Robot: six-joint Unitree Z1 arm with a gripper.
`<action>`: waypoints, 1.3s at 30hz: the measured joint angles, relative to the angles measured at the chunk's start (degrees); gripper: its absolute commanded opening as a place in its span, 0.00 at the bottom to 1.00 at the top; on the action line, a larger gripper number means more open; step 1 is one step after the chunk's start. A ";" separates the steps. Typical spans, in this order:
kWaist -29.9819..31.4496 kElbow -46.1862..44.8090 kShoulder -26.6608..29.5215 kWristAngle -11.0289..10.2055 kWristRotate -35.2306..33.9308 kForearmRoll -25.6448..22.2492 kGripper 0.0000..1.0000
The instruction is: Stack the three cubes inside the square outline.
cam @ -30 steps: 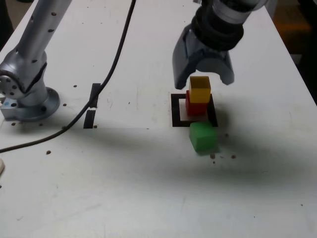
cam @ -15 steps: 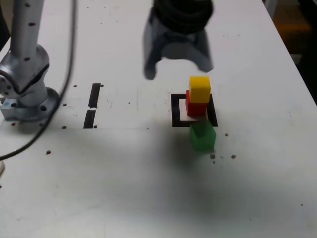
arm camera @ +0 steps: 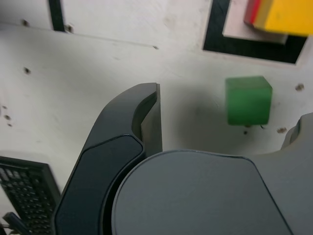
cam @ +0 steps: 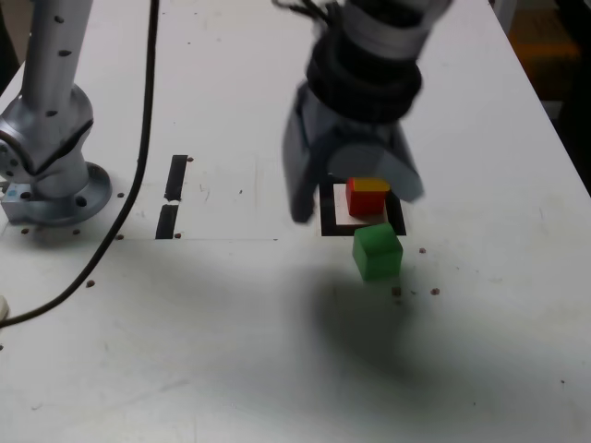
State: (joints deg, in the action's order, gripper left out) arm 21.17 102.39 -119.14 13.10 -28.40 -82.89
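Note:
The yellow cube [cam: 368,185] sits on top of the red cube [cam: 362,204], inside the square outline [cam: 338,229] of black tape. The green cube [cam: 377,251] stands alone on the table, just in front of the outline and touching nothing. My gripper [cam: 356,205] hangs open above the green cube, one finger on each side, and hides the top of the yellow cube. The wrist view shows the green cube [arm camera: 248,100] between one dark finger [arm camera: 146,117] and the other's edge, with the yellow cube [arm camera: 286,17] and the outline [arm camera: 244,46] beyond. Nothing is held.
The arm's base [cam: 55,180] stands at the exterior view's left, with a black cable [cam: 138,175] trailing across the table. Two short black tape strips [cam: 174,178] lie beside it. The table's right edge [cam: 563,148] is well away from the cubes.
The gripper swung up and to the exterior view's left, then came down and forward toward the green cube. It stayed open. None of the cubes moved.

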 measured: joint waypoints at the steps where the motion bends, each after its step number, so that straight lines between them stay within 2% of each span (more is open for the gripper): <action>1: 0.00 -0.53 -0.24 0.00 -0.05 1.21 1.00; 5: -0.03 -1.27 -0.50 -0.49 -0.83 4.85 1.00; 11: -0.06 -2.61 -2.10 -0.90 -1.44 6.33 1.00; 17: -0.08 -2.83 -4.10 -2.77 -1.18 7.48 1.00; 23: -0.21 -2.83 -6.99 -1.60 0.09 8.11 0.98; 32: -0.86 -3.07 -7.90 -1.22 0.87 9.84 0.85; 39: -1.09 -3.11 -8.82 -0.93 1.55 10.54 0.66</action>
State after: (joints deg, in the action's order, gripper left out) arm 20.08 99.29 -127.97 12.17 -26.85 -72.35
